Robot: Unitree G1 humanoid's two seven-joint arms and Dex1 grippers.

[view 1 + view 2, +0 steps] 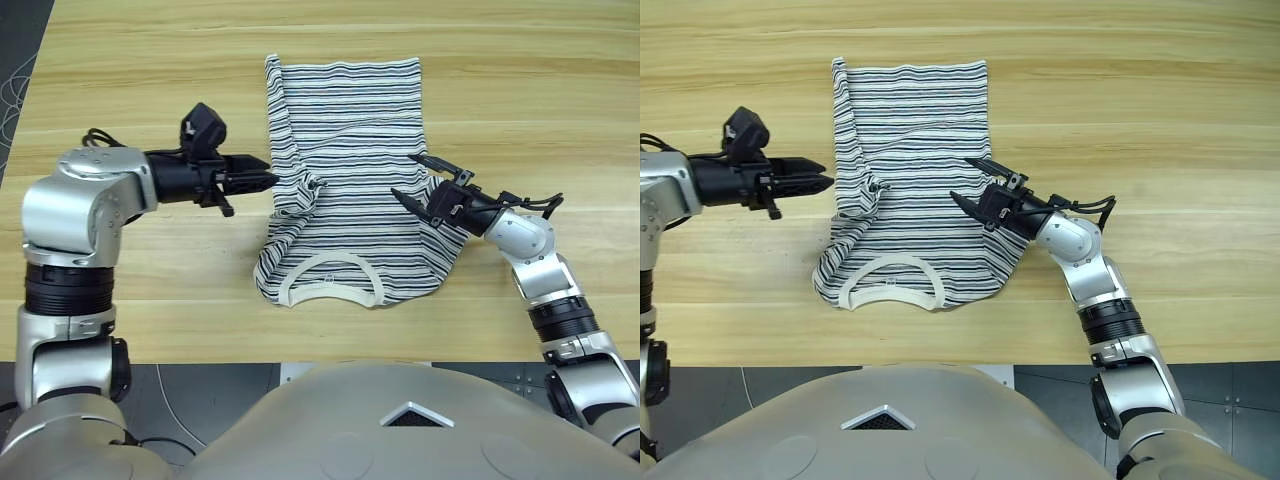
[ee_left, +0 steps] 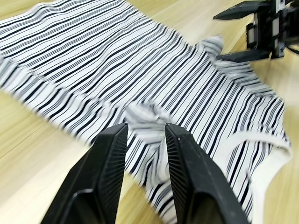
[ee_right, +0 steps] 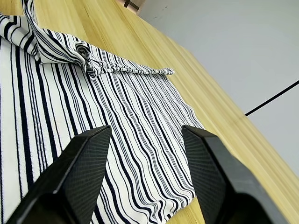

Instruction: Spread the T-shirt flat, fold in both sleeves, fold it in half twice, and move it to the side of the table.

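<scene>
At centre left, the left gripper (image 1: 270, 181) hovers at the T-shirt's left edge, jaws slightly parted, holding nothing. The T-shirt (image 1: 350, 130) lies mid-frame on a pale wooden worktop (image 1: 550, 80). Its long axis runs top to bottom, with the white collar (image 1: 288, 290) toward the lower edge and the hem toward the top. It has thin black and white stripes, and its left side is folded inward and bunched. At centre right, the right gripper (image 1: 403, 176) sits over the shirt's right side, jaws spread wide and empty.

Black-and-white striped T-shirt (image 1: 350, 180), cream collar (image 1: 331, 282)
</scene>
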